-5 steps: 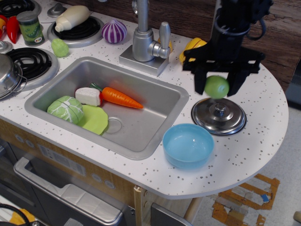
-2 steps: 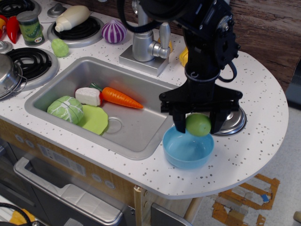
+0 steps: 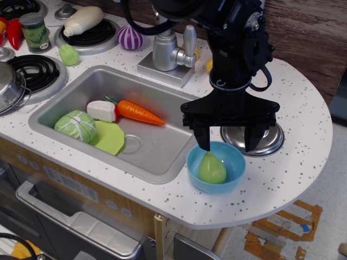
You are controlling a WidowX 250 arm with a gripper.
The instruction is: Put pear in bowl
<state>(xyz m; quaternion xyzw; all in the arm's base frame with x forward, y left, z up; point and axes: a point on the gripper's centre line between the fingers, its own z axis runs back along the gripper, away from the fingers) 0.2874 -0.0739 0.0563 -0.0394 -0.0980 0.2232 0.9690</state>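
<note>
The light-green pear lies inside the light-blue bowl on the counter's front right, pointed end up and toward the back. My gripper hangs just above the bowl with its two black fingers spread wide, one over the bowl's left part and one just past its right rim. It is open and holds nothing. The arm rises behind it and hides part of the counter and the steel lid.
A steel pot lid lies just behind the bowl, partly hidden by the gripper. The sink to the left holds a carrot, a cabbage and a green leaf. The faucet stands at the back.
The gripper carried the pear from over the lid forward and left to the bowl. It then opened and the pear dropped into the bowl.
</note>
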